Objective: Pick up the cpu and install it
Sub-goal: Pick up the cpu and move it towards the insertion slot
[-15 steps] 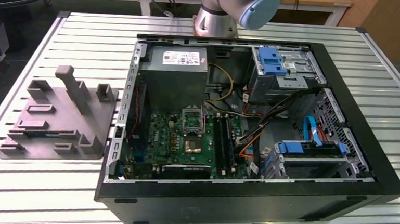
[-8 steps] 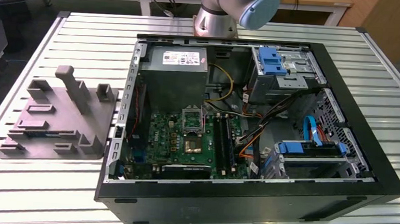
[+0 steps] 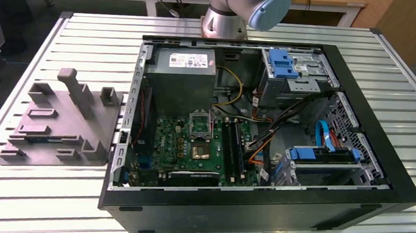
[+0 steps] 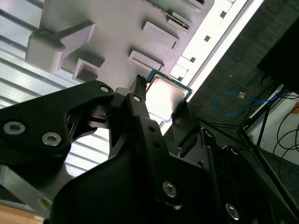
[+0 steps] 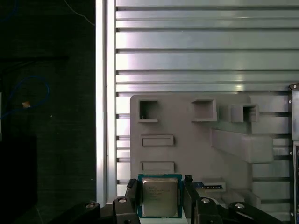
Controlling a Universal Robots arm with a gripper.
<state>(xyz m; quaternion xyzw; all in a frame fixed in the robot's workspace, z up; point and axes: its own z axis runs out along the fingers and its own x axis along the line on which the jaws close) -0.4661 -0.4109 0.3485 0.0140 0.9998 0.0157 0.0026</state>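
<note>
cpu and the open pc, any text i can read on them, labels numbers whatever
Nothing here can be read.
cpu, between the fingers of the gripper: lines of print on its metal top, too faint to read.
power supply label: white sticker with print, too small to read.
motherboard: any markings too small to read.
tray: no print seen.

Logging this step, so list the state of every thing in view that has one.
cpu: held in the gripper, above the grey tray
gripper: shut on the cpu
grey tray: flat on the slatted table
computer case: on its side, panel off
</note>
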